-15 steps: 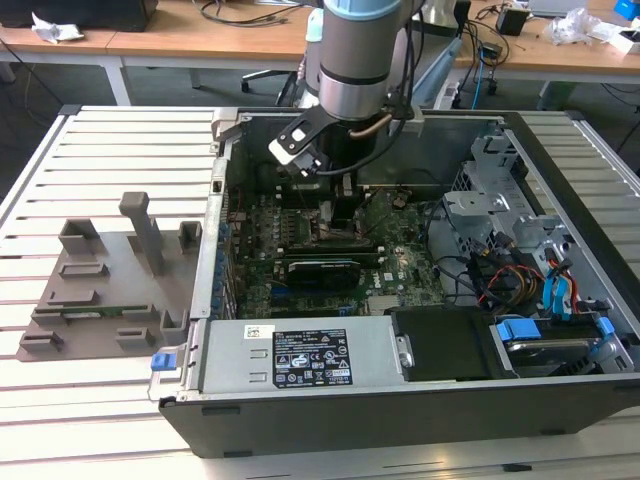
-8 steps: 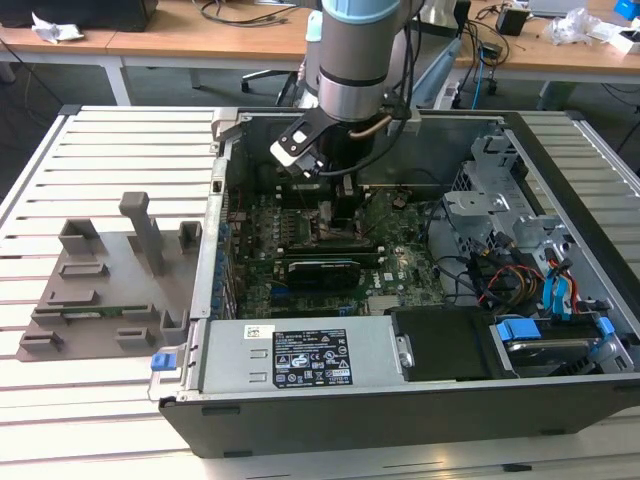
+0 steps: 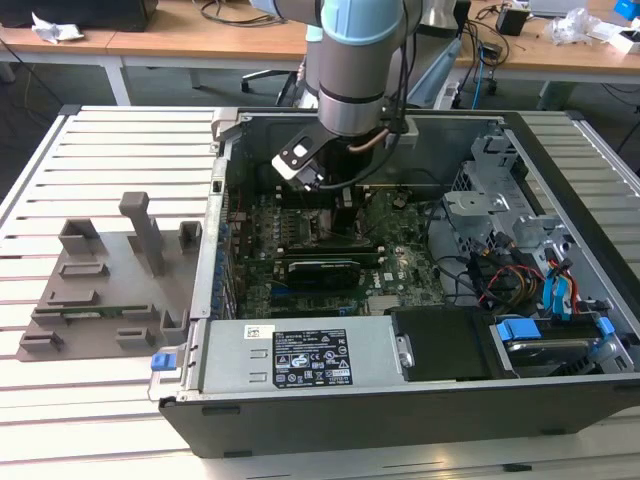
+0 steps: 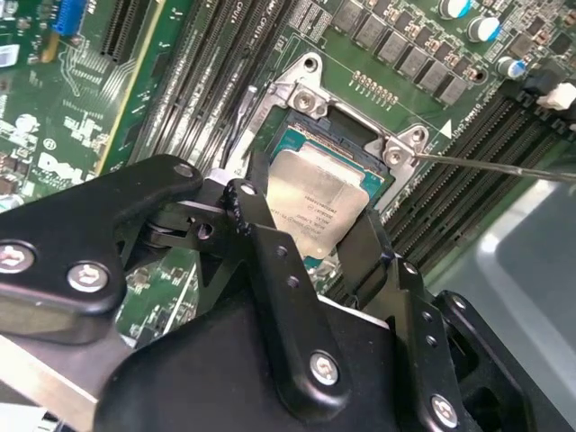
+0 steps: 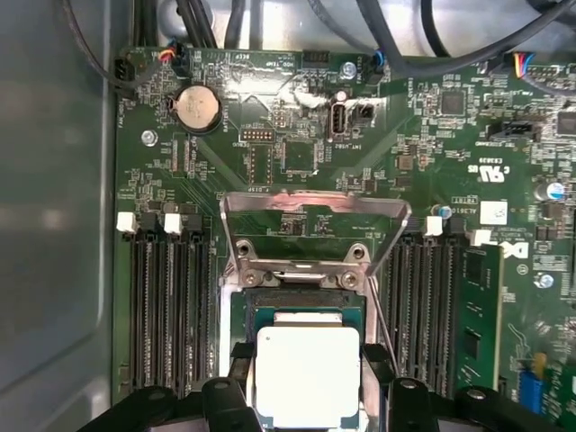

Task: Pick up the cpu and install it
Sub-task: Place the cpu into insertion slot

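cpu [image 5: 309, 373]: matt silvery metal top | socket frame [image 5: 315, 205]: shiny bare metal | tray [image 3: 100, 290]: matt grey plastic

The white slatted tabletop [image 3: 120, 135] carries an open computer case [image 3: 420, 415] at centre-right and a grey plastic tray [image 3: 95, 290] at left.

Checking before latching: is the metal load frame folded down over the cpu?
No, in the first wrist view the load frame stands raised beyond the socket, leaving the cpu uncovered.
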### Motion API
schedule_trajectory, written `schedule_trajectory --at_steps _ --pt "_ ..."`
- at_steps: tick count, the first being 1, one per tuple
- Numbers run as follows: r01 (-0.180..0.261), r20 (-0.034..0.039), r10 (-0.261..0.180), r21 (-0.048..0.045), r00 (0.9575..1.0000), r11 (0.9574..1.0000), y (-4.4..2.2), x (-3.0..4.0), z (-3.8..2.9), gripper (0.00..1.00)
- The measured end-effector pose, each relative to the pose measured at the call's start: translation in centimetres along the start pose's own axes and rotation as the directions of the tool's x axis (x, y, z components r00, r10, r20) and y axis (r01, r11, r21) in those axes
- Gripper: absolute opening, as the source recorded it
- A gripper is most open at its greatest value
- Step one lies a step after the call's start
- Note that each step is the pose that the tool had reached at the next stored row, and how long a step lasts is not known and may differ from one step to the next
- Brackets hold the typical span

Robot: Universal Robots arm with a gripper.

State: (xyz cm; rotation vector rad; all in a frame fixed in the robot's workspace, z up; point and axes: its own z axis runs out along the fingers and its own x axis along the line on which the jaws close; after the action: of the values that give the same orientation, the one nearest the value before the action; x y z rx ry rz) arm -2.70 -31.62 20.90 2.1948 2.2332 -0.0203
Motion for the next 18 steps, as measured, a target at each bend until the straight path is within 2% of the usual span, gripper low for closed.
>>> schedule_trajectory --at_steps 9,12,18 --pt "-0.013 0.0001 0.013 0.0002 0.9999 0.9999 0.01 0.31 0.83 0.55" --pt "-0.03 0.0001 0.03 0.0006 0.9996 0.9996 0.0 0.31 1.03 0.55" --pt "-0.028 0.0003 0.028 0.0007 0.9996 0.9996 0.01 0.31 1.21 0.55"
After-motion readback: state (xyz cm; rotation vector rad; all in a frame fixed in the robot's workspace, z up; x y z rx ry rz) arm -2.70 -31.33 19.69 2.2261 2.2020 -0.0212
